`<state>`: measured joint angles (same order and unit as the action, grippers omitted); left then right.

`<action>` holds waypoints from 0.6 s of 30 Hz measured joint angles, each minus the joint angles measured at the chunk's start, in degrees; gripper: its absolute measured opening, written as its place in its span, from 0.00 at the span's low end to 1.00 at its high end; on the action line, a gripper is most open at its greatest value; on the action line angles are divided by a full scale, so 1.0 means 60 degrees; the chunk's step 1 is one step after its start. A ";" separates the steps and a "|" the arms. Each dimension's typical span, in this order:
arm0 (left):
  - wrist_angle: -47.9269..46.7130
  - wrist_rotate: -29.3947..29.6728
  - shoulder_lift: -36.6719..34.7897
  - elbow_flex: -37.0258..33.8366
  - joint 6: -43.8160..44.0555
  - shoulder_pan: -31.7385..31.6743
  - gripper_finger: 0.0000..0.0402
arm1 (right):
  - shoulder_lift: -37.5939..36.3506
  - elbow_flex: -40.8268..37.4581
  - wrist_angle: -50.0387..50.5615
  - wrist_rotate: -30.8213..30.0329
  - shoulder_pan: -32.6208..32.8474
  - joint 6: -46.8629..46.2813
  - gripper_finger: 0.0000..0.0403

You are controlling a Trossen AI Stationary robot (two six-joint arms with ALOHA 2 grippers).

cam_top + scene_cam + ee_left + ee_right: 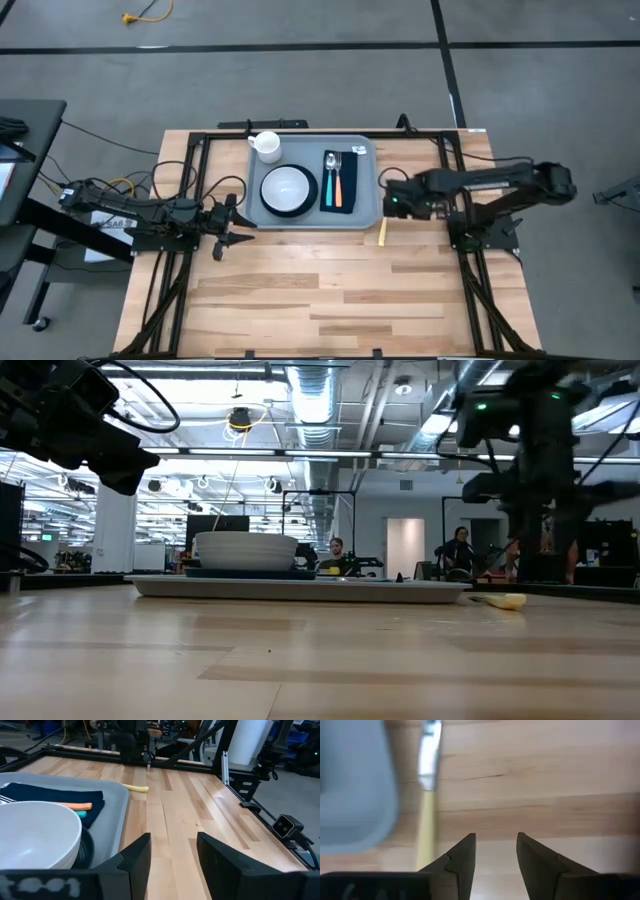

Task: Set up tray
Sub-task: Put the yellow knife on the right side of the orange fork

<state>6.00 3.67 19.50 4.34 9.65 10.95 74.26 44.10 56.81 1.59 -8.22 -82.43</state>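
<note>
The light grey-blue tray (368, 212) lies at the table's far middle. It carries a white cup (266, 145), a white bowl (287, 187) on a dark plate, and a navy napkin (340, 203) with a spoon and an orange-handled utensil (337, 186) on it. A yellow-handled knife (382, 232) lies flat on the wood just off the tray's near right corner; in the right wrist view the knife (424, 827) is beside the tray's corner (355, 785). My right gripper (495, 852) hangs open above the table, pointing down beside the knife. My left gripper (172, 862) is open at the tray's near left corner.
Bare wood (320, 290) stretches across the near half of the table. Black frame rails (185, 185) run along both sides and the far edge. People sit in the room beyond the table (338, 552).
</note>
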 joint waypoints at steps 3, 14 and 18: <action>0.0015 0.0031 -0.0002 0.0000 0.0004 0.0001 0.37 | -0.0512 -0.0817 -0.1566 -0.0053 0.0444 -0.0652 0.33; 0.0102 0.0034 -0.0002 0.0000 0.0029 0.0001 0.37 | 0.0530 -0.1032 -0.2940 -0.0751 0.0603 -0.0941 0.33; 0.0112 0.0034 -0.0002 0.0000 0.0022 0.0001 0.37 | 0.1111 -0.1032 -0.3572 -0.0748 0.0485 -0.0546 0.34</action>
<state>6.67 3.88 19.49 4.34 9.78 10.96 80.93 37.91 35.37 -2.90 -5.31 -85.70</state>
